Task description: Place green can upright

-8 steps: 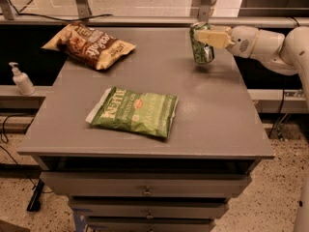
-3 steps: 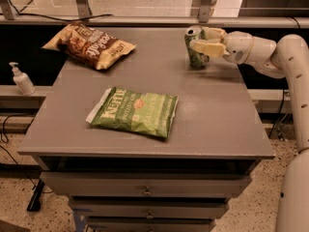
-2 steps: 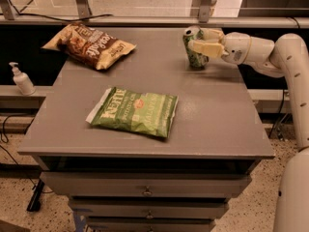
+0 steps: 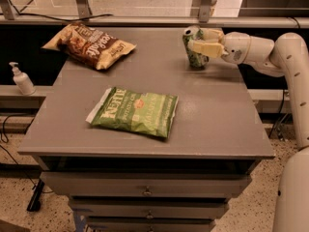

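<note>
The green can [image 4: 195,58] stands near the far right corner of the grey table [image 4: 217,115], leaning slightly to the left, its silver top towards the upper left. Its base looks to be at the table surface. My gripper [image 4: 203,40] reaches in from the right and is opening around the can's upper half, one pale finger [image 4: 206,48] across its front and the other behind it. The white arm [image 4: 270,52] runs off to the right edge.
A flat green crisp bag [image 4: 135,111] lies in the middle of the table. A brown crisp bag [image 4: 91,45] lies at the far left corner. A white pump bottle [image 4: 21,79] stands on a ledge to the left. Drawers sit below the front edge.
My gripper has shifted the can a little to the left and lower, and the can now leans slightly left. The bags have not moved.
</note>
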